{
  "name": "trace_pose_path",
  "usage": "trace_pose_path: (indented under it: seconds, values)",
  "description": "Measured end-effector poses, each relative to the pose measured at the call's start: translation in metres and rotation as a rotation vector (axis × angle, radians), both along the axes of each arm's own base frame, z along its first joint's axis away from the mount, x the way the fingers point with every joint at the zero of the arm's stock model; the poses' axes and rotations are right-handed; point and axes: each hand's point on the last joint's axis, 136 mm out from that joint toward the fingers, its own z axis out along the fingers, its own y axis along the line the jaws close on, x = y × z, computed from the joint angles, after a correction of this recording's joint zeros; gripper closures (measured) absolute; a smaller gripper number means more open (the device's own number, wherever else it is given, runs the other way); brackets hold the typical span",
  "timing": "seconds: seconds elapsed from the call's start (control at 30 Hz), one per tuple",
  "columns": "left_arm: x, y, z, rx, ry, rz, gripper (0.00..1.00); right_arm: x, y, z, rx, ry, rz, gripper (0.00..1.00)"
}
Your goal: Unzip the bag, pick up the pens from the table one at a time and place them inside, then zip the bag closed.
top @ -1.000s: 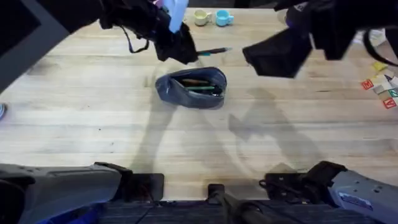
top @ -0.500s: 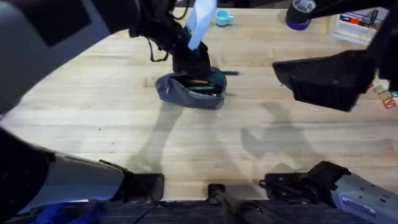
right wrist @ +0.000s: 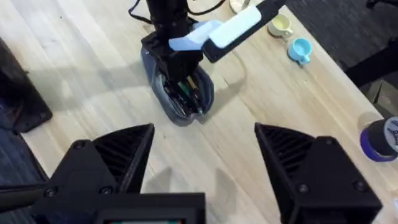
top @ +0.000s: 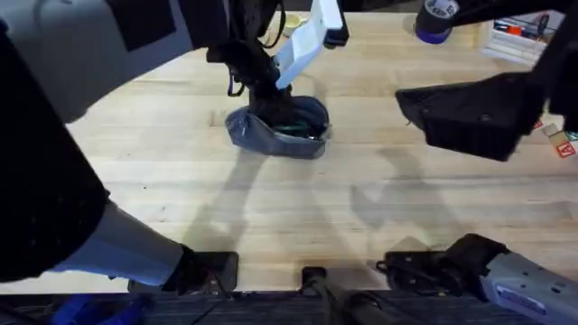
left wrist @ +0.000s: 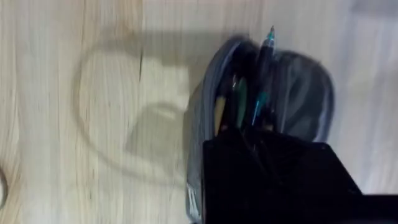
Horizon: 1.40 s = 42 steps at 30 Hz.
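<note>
The grey-blue bag (top: 271, 135) lies unzipped at the table's middle back, with several pens (top: 293, 129) inside its opening. My left gripper (top: 271, 101) is down at the bag's mouth, shut on a black pen with a green end (left wrist: 266, 68) that points into the bag (left wrist: 308, 93) beside the other pens (left wrist: 229, 106). In the right wrist view the left gripper (right wrist: 177, 59) stands over the bag (right wrist: 180, 102). My right gripper (top: 424, 113) hovers high to the right of the bag, open and holding nothing (right wrist: 204, 129).
A yellow cup (right wrist: 281, 25) and a blue cup (right wrist: 300, 48) stand at the table's far edge. A purple tape roll (top: 433, 20) and a white organiser (top: 515, 32) sit at the back right; small coloured blocks (top: 564, 140) lie at the right edge.
My left gripper carried the black pen from above and behind the bag down into the bag's opening. My right gripper shifted right and then held still.
</note>
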Motion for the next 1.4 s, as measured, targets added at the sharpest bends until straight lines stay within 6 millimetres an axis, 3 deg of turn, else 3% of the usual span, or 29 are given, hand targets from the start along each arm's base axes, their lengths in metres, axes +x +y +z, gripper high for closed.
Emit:
trace_pose_path:
  seconds: [0.33, 0.6, 0.63, 0.8, 0.83, 1.1, 1.4]
  values:
    - [0.005, 0.026, -0.01, 0.137, -0.024, 0.032, 0.958, 0.013, 0.008, -0.014, -0.031, 0.049, 0.0, 0.003]
    - [0.007, 0.03, -0.011, 0.154, -0.028, 0.038, 0.948, 0.017, 0.011, -0.017, -0.037, 0.06, 0.0, 0.004]
    - [0.007, 0.03, -0.011, 0.154, -0.03, 0.034, 0.868, 0.017, 0.011, -0.017, -0.037, 0.059, 0.0, 0.004]
    - [0.007, 0.03, -0.011, 0.155, -0.031, 0.032, 0.103, 0.017, 0.011, -0.017, -0.037, 0.059, 0.0, 0.003]
    - [0.007, 0.03, -0.011, 0.155, -0.03, 0.035, 0.034, 0.017, 0.011, -0.017, -0.037, 0.06, 0.0, 0.003]
    - [0.006, 0.029, -0.002, 0.139, -0.046, 0.036, 0.008, 0.017, 0.011, -0.017, -0.037, 0.06, 0.0, 0.005]
    - [-0.002, 0.043, 0.058, 0.042, -0.154, 0.09, 0.006, 0.018, 0.011, -0.016, -0.033, 0.052, 0.0, 0.003]
